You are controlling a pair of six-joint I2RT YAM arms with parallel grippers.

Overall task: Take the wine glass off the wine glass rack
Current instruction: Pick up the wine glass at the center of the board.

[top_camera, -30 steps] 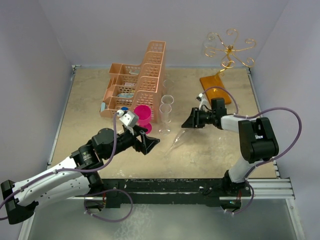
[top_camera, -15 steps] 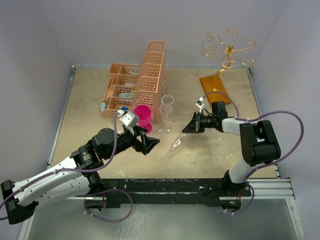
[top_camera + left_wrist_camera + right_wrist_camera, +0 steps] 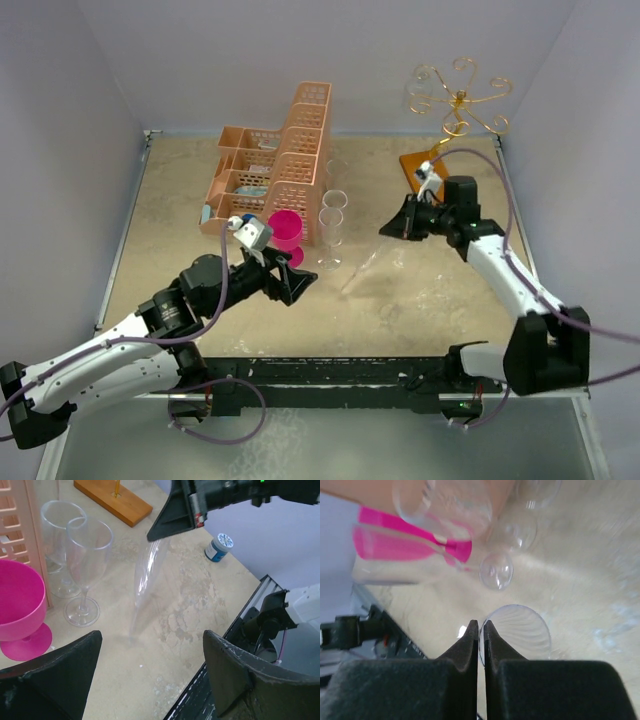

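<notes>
The wine glass rack (image 3: 458, 97), gold wire with curled arms on an orange base (image 3: 112, 500), stands at the back right. My right gripper (image 3: 387, 231) hangs left of that base, shut on the rim of a clear ribbed wine glass (image 3: 362, 268). In the right wrist view the rim (image 3: 520, 630) is pinched between the fingertips (image 3: 480, 625). The glass (image 3: 145, 577) slants down towards the table; whether its lower end touches, I cannot tell. My left gripper (image 3: 295, 280) is open and empty (image 3: 151, 635), just left of that lower end.
A peach lattice basket (image 3: 280, 160) stands at the back centre. Two upright clear glasses (image 3: 332, 225) and a pink goblet (image 3: 285, 232) sit in front of it. A small blue-capped jar (image 3: 218, 547) stands on the table near the right wall.
My right gripper has shut on the glass's rim, then risen and drawn back to the right, tilting the glass up. The left arm has barely shifted.
</notes>
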